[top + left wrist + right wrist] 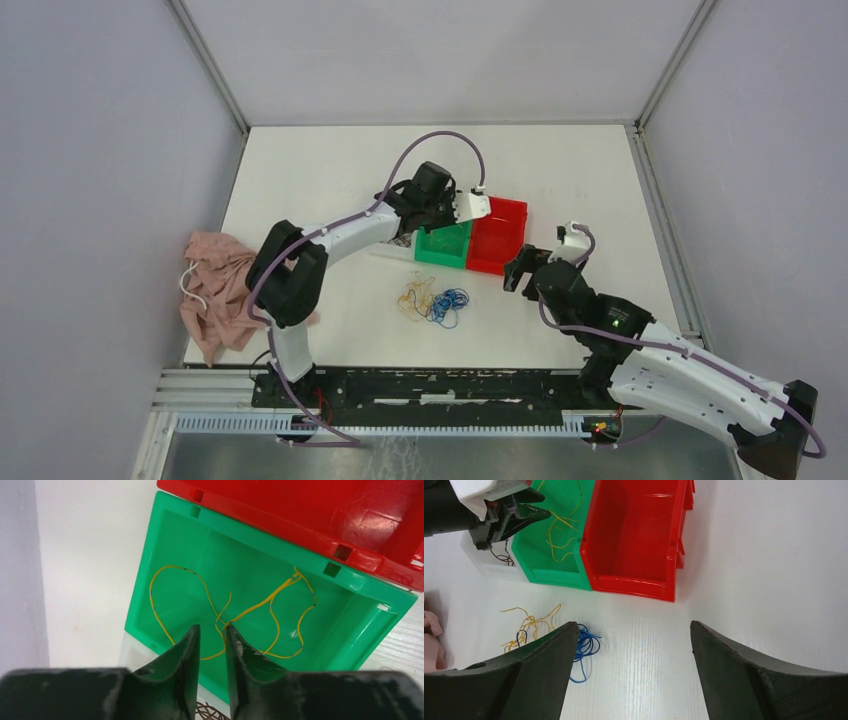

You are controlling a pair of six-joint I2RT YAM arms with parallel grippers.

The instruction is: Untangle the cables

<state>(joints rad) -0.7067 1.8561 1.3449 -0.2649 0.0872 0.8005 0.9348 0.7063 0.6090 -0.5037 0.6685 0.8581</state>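
- My left gripper (212, 630), fingers nearly together with a slim gap, hovers over the green bin (145, 580) at mid-table; its loose yellow cable (260, 602) could snag a fingertip and lift out.
- My right gripper (632, 624), jaws wide apart, holds nothing; a careless grab at the knotted cables (432, 298) toward the near edge could tighten them.

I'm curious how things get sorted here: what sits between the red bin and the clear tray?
The green bin, holding yellow wires, sits between them, right beside the red bin; the right wrist view shows it.
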